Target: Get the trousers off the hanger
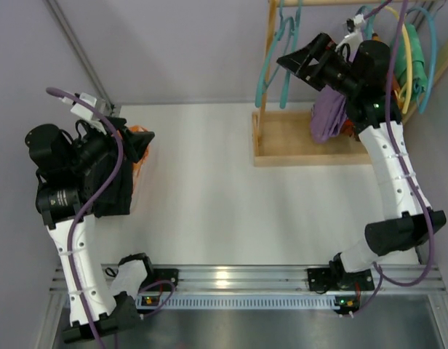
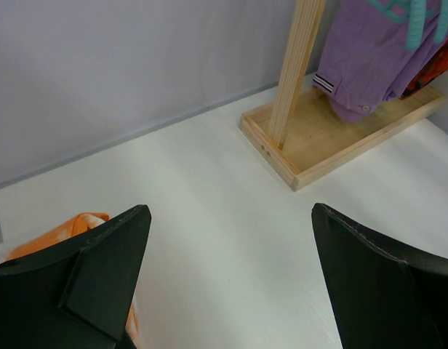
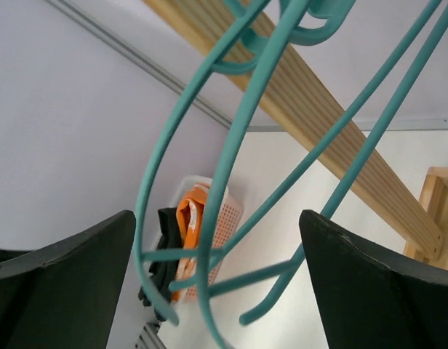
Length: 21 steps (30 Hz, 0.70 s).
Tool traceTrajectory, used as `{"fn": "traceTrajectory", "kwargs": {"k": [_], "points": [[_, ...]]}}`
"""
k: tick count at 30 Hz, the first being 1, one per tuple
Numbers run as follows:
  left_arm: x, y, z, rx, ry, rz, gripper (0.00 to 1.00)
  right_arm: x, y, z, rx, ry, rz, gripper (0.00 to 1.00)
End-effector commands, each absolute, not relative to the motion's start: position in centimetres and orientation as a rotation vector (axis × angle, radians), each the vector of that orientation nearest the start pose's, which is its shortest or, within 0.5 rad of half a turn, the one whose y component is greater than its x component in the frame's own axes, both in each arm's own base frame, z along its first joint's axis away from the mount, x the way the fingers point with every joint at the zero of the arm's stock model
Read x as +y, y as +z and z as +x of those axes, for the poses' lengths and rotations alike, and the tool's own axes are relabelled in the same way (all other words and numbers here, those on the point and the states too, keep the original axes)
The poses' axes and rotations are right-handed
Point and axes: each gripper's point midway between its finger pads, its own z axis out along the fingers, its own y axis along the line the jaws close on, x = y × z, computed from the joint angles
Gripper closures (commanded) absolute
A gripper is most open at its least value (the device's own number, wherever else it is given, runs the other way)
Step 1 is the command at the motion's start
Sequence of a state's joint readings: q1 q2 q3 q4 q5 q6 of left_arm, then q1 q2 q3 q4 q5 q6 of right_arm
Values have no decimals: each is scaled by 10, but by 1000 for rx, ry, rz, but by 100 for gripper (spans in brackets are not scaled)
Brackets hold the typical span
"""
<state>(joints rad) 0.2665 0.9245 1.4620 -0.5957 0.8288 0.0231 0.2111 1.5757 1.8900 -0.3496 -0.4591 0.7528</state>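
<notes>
Purple cloth trousers (image 1: 326,120) hang below the right claw (image 3: 217,247), open and empty like the left claw (image 2: 231,276). Thin teal plastic hangers (image 3: 209,182) cross the right jaws' gap; closing now could snag a bare one.

White arms (image 1: 388,156), black joints (image 1: 60,198), purple cables (image 1: 55,91)

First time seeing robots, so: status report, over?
Left gripper open, empty. Right gripper open around teal hangers. Purple trousers on rack, not yet off.
</notes>
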Motion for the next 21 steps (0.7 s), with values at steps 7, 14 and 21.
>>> {"fn": "traceTrajectory", "kwargs": {"k": [7, 14, 21], "points": [[-57, 444, 297, 1659, -580, 297, 1, 160, 514, 346, 1558, 946, 16, 1], [-80, 444, 326, 1678, -554, 347, 2, 142, 500, 292, 1528, 841, -59, 0], [-193, 402, 329, 1759, -590, 564, 2, 125, 452, 244, 1580, 723, -138, 1]]}}
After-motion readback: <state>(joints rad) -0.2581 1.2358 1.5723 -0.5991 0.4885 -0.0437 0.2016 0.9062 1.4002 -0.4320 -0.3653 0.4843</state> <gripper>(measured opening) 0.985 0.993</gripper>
